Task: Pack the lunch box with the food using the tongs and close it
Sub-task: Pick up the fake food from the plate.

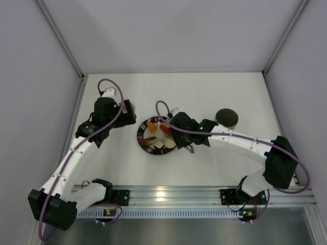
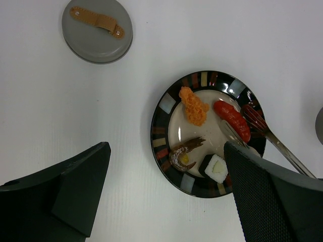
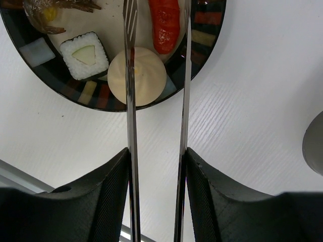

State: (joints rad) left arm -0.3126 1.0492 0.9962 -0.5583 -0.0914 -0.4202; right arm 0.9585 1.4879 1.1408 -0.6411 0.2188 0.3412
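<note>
My right gripper [image 3: 156,154] is shut on the silvery tongs [image 3: 130,101], one finger pressing on each arm. The tong tips reach over the plate [image 3: 101,96] and straddle the red piece [image 3: 165,20]. The left arm of the tongs crosses a cream-white round bun [image 3: 137,75]. A white-and-black roll [image 3: 85,54] and a brown shrimp [image 3: 45,10] lie beside it. An orange piece [image 2: 194,106] sits farther in. The grey lunch box [image 1: 226,118] stands right of the plate [image 1: 140,135]. Its lid [image 2: 97,30] lies on the table. My left gripper [image 2: 166,181] hangs open and empty beside the plate.
The lid carries a tan strap. White walls enclose the table on three sides, and a metal rail [image 1: 168,196] runs along the near edge. The left arm [image 1: 82,153] stretches over the table left of the plate.
</note>
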